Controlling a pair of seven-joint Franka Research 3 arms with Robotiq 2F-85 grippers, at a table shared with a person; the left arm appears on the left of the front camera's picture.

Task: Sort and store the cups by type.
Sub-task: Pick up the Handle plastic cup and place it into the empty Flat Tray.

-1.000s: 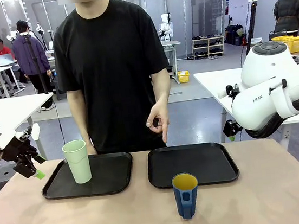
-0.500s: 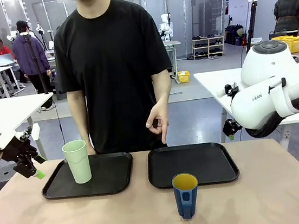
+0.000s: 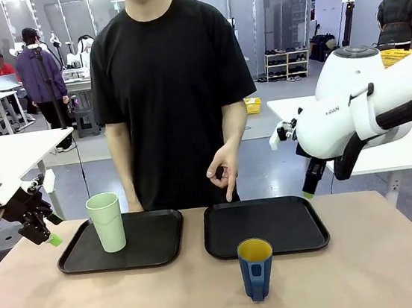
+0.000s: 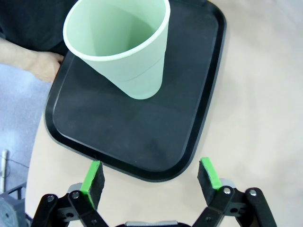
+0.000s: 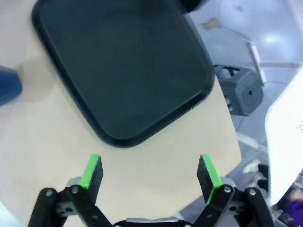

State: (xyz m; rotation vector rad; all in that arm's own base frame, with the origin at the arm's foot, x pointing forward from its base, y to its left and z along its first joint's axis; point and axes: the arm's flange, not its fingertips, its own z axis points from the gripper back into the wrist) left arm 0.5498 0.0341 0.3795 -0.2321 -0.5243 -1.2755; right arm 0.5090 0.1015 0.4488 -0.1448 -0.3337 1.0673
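Note:
A tall mint-green tumbler (image 3: pixel 106 222) stands upright on the left black tray (image 3: pixel 157 246). The dark blue mug (image 3: pixel 256 269), yellow inside, stands on the bare table in front of the right black tray (image 3: pixel 275 228). My left gripper (image 3: pixel 50 235) hovers open above the table's left side. In its wrist view the left gripper (image 4: pixel 151 176) is just short of the tray's rim (image 4: pixel 142 172), with the tumbler (image 4: pixel 125 52) beyond. My right gripper (image 3: pixel 310 190) hangs open above the bare table just right of the right tray. In the right wrist view the right gripper (image 5: pixel 150 172) is empty, with the mug (image 5: pixel 8 85) at the left edge.
A person in a black shirt stands at the far side, one hand (image 3: pixel 224 170) hanging above the right tray's far rim, the other hand (image 4: pixel 45 66) behind the left tray. The right tray (image 5: pixel 123 66) holds nothing. Bare tabletop (image 3: pixel 134 305) spreads in front of both trays.
My right arm has swung left and forward, bringing its gripper over the bare table beside the right tray. The person has shifted slightly to the right. The left arm and both cups have not moved.

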